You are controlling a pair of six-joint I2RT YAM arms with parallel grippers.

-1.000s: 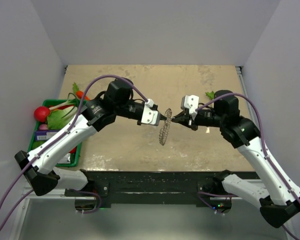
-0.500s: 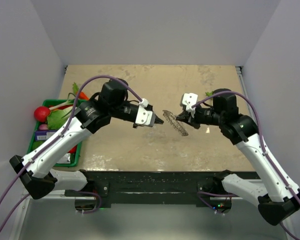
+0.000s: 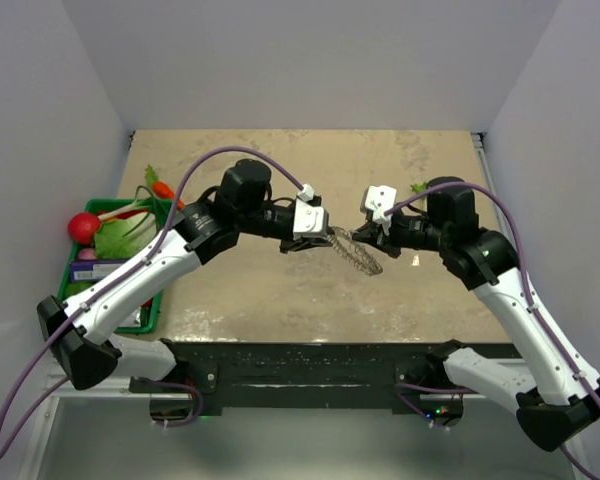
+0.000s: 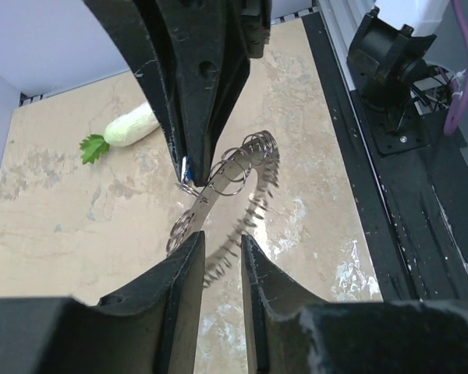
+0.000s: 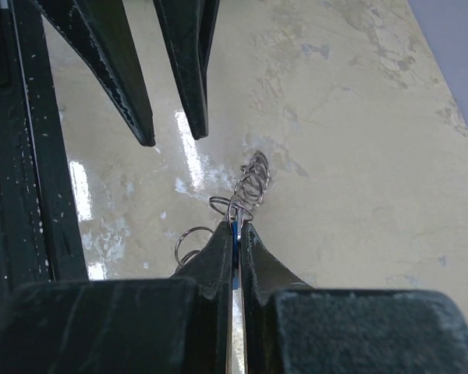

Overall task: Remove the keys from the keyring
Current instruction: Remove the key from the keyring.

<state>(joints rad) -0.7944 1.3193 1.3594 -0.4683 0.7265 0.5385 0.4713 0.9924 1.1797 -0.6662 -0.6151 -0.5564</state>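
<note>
1. A green tray (image 3: 152,318) of vegetables sits at the left edge of the bench (image 3: 280,290), well apart from the work. A white radish (image 4: 132,125) lies beyond the right arm.
2. The keyring (image 3: 360,257), a grey loop of small wire coils, hangs between both tools over the mottled beige surface.
3. The right tool (image 5: 235,230) is clenched on the blue-headed key (image 4: 186,168). The left tool (image 4: 221,245) is released, its fingers parted beside the coils.
4. Only the wrist views show the key's blue.
</note>
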